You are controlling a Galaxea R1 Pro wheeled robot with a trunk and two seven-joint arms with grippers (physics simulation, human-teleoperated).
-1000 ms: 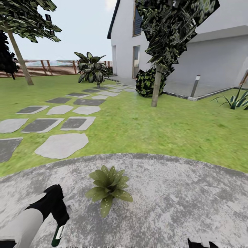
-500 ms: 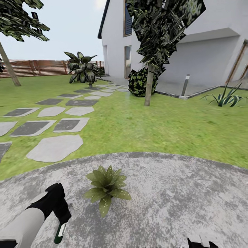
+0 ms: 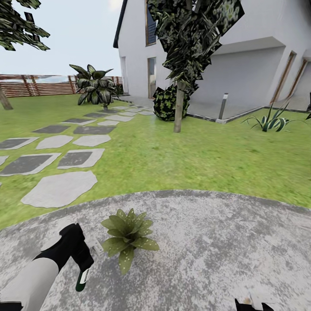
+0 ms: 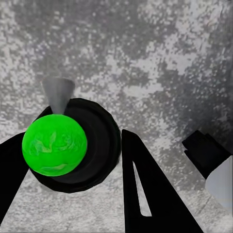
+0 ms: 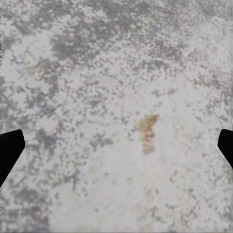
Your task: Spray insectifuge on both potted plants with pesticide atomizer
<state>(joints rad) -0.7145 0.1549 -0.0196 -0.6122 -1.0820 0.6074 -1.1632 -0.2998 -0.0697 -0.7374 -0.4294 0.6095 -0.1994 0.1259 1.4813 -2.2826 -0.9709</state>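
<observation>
Patio [image 3: 216,242]: mottled grey and white stone. Potted plant [image 3: 127,235]: green leaves, pale speckles. Pesticide atomizer [image 4: 56,145]: black body, bright green cap.

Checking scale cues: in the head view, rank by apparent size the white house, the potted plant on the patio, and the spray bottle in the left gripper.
1. White house
2. Potted plant
3. Pesticide atomizer

The plant's nearness inflates it.

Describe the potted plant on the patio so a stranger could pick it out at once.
Start at the round grey stone patio in front of the lawn. Near its left part, beside the left gripper, sits the potted plant. It is a low rosette of broad, pointed, speckled green leaves, far smaller than the trees and bushes beyond.
</observation>
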